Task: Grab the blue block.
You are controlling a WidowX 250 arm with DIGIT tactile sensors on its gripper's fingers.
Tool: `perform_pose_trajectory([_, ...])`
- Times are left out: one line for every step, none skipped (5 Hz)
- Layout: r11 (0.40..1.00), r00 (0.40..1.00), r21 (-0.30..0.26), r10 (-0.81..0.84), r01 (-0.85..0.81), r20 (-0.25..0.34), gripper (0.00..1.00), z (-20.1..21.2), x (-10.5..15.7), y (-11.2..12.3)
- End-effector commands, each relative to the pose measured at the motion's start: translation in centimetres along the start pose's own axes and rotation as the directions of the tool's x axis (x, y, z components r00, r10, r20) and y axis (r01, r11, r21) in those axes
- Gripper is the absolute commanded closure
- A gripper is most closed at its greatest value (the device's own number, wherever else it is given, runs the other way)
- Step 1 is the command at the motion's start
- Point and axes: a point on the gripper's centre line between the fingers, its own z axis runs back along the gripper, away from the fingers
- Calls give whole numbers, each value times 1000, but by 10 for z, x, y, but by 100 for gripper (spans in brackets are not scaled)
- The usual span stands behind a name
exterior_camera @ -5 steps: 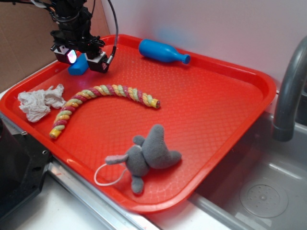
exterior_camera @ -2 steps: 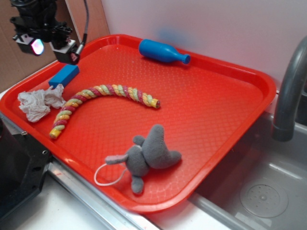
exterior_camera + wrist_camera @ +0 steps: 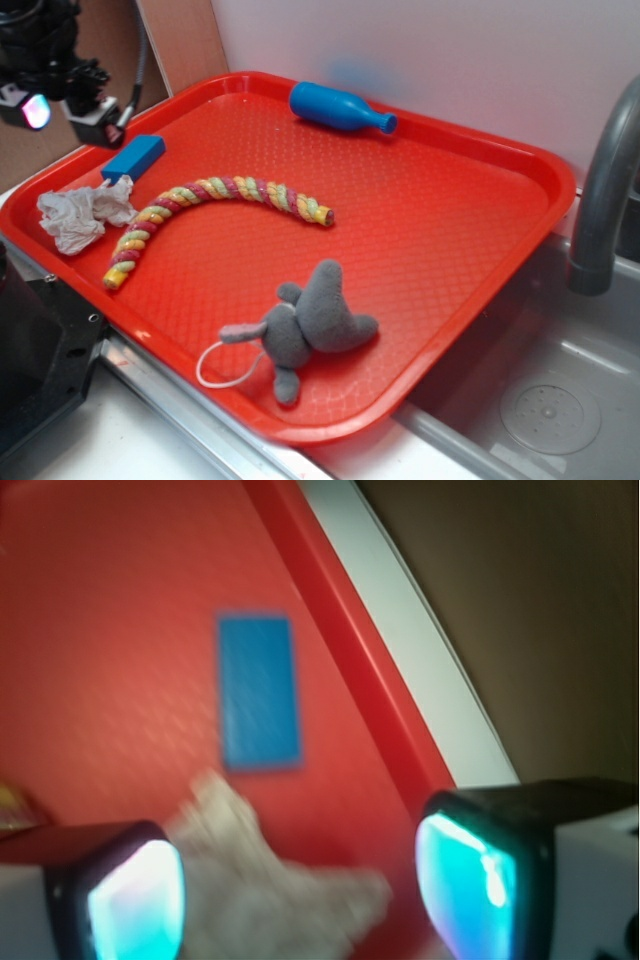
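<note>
The blue block (image 3: 133,157) lies flat on the red tray (image 3: 450,210) near its far left rim, just above the crumpled white cloth (image 3: 82,212). In the wrist view the block (image 3: 260,692) lies ahead of the jaws beside the tray's rim. My gripper (image 3: 62,108) hangs open and empty in the air, up and to the left of the block, over the tray's left edge. The wrist view shows my gripper (image 3: 300,895) with its two lit fingertips wide apart and the cloth (image 3: 290,880) below them.
A striped rope toy (image 3: 215,205) curves across the tray's middle-left. A blue bottle (image 3: 340,108) lies at the back rim. A grey plush mouse (image 3: 305,325) sits near the front. A grey faucet (image 3: 600,190) and sink (image 3: 540,400) stand at the right.
My gripper was down around the blue block a second ago; it has since risen and moved left, leaving the block lying on the tray slightly left of where it was.
</note>
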Motion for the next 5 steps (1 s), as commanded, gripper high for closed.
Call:
perform_pose_trajectory([997,996,-22,-80,79,-46,0,-47,69,-31])
perform_pose_trajectory([992,991,-36,-119,117,-65,0,-60,77,-49])
perform_pose_trajectory([990,986,-43,-136,133,-93,0,-67,70,-57])
perform_pose_trajectory([990,985,-35,-141,139,-102,0,-64,56,-55])
perform_pose_trajectory([983,983,-38,-181,180,-36,0,-35,43,-50])
